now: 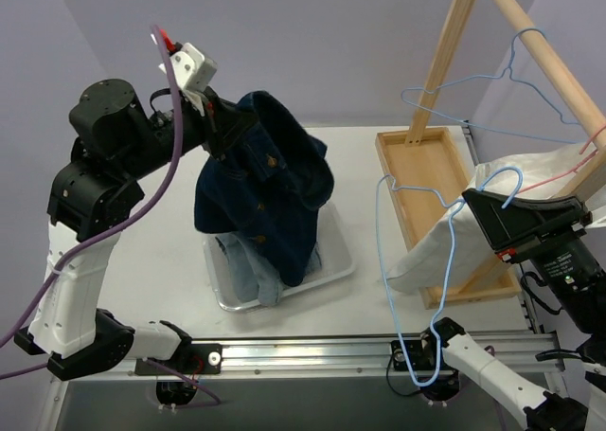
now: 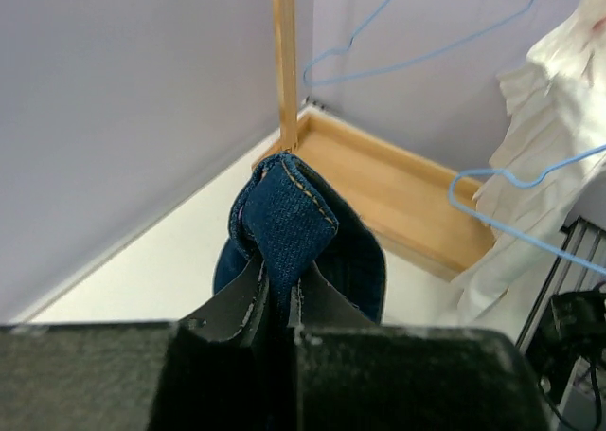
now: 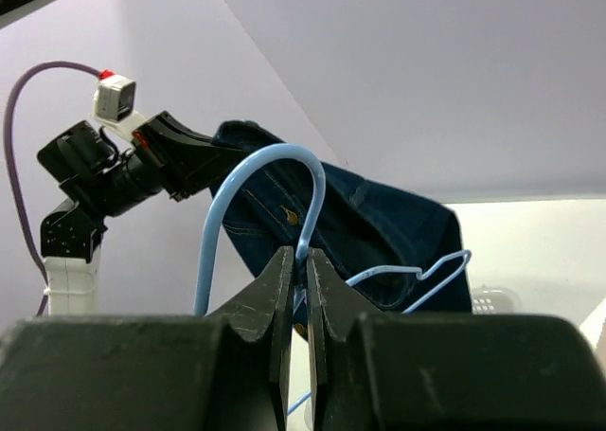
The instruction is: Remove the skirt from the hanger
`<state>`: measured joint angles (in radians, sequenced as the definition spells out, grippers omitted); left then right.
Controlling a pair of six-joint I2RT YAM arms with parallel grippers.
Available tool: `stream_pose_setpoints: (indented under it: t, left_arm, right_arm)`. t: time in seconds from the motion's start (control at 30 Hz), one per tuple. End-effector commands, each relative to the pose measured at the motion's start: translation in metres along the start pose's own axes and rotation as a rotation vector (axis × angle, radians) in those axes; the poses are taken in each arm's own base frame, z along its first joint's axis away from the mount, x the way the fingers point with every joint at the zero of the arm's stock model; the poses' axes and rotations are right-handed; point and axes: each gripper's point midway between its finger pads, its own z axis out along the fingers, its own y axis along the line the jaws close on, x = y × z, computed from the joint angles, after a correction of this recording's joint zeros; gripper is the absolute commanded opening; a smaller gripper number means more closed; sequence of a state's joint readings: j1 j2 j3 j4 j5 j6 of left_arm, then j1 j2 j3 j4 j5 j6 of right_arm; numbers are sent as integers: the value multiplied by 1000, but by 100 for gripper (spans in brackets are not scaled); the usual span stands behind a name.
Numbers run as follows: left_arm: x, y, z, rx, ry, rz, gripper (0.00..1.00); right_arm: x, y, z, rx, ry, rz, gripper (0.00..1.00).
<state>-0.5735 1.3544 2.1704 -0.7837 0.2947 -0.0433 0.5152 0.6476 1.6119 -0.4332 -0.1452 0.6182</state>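
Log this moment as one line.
left gripper: shut on denim skirt | right gripper: shut on blue hanger | skirt: off hanger, over white bin

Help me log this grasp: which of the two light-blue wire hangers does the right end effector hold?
The hanger off the rack, its hook pinched in the shut right end effector; the other hanger hangs untouched on the wooden rail.

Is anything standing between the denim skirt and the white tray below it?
Nothing visible does. The left claw holds the skirt over the tray, where light blue cloth already lies. The blue hanger is apart, pinched in the right claw.
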Motion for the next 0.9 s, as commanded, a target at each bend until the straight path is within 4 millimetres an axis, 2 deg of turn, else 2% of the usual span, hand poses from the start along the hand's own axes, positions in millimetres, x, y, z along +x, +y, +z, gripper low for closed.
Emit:
stream_pose_setpoints:
  t: [0.0, 0.03, 0.13, 0.17, 0.2, 0.23, 0.27, 0.37, 0.4, 0.53, 0.57, 0.6, 0.63, 0.7, 0.73, 0.8, 0.87]
  left_arm:
    - [21, 10, -3, -32, 61, 24, 2]
    - [39, 11, -3, -36, 102, 10, 2]
    - [66, 16, -9, -53, 160, 25, 2]
    - [92, 17, -5, -40, 220, 4, 2]
    - [101, 15, -3, -16, 236, -9, 2]
    - [111, 10, -3, 12, 253, -33, 2]
    - [132, -1, 1, 78, 299, -85, 2]
    - [154, -23, 13, 211, 326, -212, 2]
    - [167, -27, 21, 245, 326, -245, 2]
    - [196, -50, 43, 421, 351, -442, 2]
    - [196, -57, 46, 447, 358, -542, 2]
    - [185, -61, 54, 503, 281, -536, 2]
    - [200, -70, 54, 541, 327, -648, 2]
    - [196, -75, 60, 576, 274, -664, 2]
    - [206, -78, 61, 574, 299, -713, 2]
    - [209, -94, 59, 602, 320, -717, 2]
    - [195, -102, 55, 583, 277, -632, 2]
  right_arm:
    - [-12, -2, -4, 24, -39, -25, 0]
    - [-13, -3, -4, 24, -42, -23, 0]
    - [-10, -6, -3, 34, -34, -8, 0]
    - [-7, -9, -1, 39, -25, -4, 0]
    - [-5, -10, 1, 43, -23, -1, 0]
    - [-2, -10, 4, 38, -12, 2, 0]
    - [1, -11, 7, 37, -5, 2, 0]
    - [7, -20, 16, 72, 1, -2, 0]
    - [12, -23, 19, 79, 12, -2, 0]
    - [19, -27, 26, 88, 29, 0, 0]
    - [20, -29, 27, 94, 32, -2, 0]
    - [21, -30, 28, 98, 36, -4, 0]
    - [22, -30, 28, 99, 38, -4, 0]
    - [22, -31, 28, 102, 39, -6, 0]
    - [23, -31, 27, 104, 42, -5, 0]
    - [23, -34, 26, 115, 42, -10, 0]
    - [25, -35, 25, 121, 49, -14, 0]
